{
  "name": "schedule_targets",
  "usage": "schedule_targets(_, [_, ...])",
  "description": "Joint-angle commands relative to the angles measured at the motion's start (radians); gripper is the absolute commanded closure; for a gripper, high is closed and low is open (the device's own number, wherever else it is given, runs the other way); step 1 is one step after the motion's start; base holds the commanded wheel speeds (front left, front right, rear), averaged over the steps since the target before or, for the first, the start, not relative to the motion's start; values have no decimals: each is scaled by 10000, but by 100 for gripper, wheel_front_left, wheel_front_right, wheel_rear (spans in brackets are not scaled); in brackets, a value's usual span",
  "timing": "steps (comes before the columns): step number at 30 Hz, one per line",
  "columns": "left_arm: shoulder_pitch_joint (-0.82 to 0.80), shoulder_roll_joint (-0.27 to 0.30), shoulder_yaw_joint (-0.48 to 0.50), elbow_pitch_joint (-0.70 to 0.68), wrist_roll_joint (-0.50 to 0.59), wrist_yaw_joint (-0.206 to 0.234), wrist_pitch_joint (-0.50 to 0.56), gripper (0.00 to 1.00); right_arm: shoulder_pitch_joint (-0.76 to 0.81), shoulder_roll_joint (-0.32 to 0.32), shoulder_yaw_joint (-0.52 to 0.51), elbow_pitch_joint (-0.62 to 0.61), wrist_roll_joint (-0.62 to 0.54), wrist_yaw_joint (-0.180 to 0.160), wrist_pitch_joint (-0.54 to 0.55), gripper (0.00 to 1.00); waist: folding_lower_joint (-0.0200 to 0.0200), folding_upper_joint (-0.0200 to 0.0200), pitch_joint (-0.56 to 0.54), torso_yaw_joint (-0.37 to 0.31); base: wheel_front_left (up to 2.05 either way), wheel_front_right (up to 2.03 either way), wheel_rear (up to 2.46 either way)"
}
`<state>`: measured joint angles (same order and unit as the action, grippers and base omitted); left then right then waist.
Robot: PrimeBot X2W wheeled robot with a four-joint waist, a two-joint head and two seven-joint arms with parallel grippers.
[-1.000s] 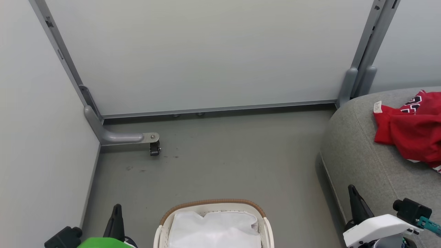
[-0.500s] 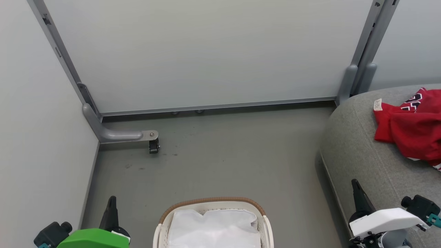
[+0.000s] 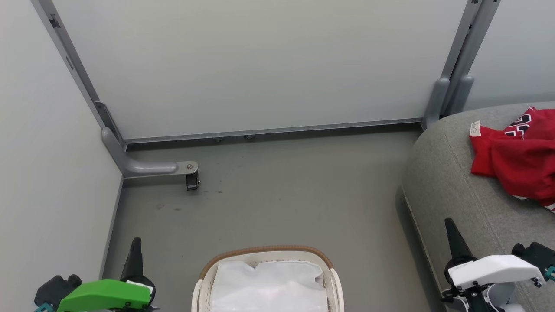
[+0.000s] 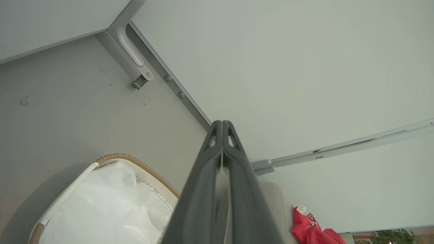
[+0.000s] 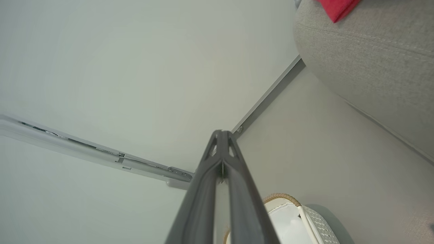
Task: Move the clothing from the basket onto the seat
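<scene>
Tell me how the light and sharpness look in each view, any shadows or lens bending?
Head view: soft even light, sharp, no glare, a faint shadow on the floor beside the seat. Left wrist view: the wide lens bows the wall rail, and the basket casts a soft shadow. Right wrist view: same bowing, walls washed out.

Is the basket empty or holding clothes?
Seemingly empty: white liner fills the basket, no red; the clothing lies on the seat. The basket's near end is cropped.
</scene>
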<state>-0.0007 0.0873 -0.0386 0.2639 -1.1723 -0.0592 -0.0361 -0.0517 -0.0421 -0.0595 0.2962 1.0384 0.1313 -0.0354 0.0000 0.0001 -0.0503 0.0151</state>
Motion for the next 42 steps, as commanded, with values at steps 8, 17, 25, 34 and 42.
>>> schedule_targets(8, [-437, -42, 300, -137, -759, -183, 265, 100, -277, -74, -122, -209, 1006, -4, 254, 100, 0, -1, 65, -19, 0, 0, 0])
schedule_targets(17, [-576, -107, 540, -156, -1431, -292, 495, 100, -338, -80, -203, -271, 1892, -5, 486, 100, 0, -1, 135, -39, 0, 0, 0])
schedule_targets(25, [-693, -163, 725, -169, -1985, -381, 692, 100, -392, -85, -271, -322, 2609, -6, 681, 100, 0, -1, 197, -56, 0, 0, 0])
schedule_targets(34, [-807, -215, 936, -178, -2568, -471, 888, 100, -455, -89, -344, -376, 3364, -7, 884, 100, 0, -1, 268, -76, 0, 0, 0])
schedule_targets(42, [-906, -255, 1122, -187, -3124, -552, 1081, 100, -503, -97, -411, -432, 4060, -8, 1068, 100, 0, -1, 336, -95, 0, 0, 0])
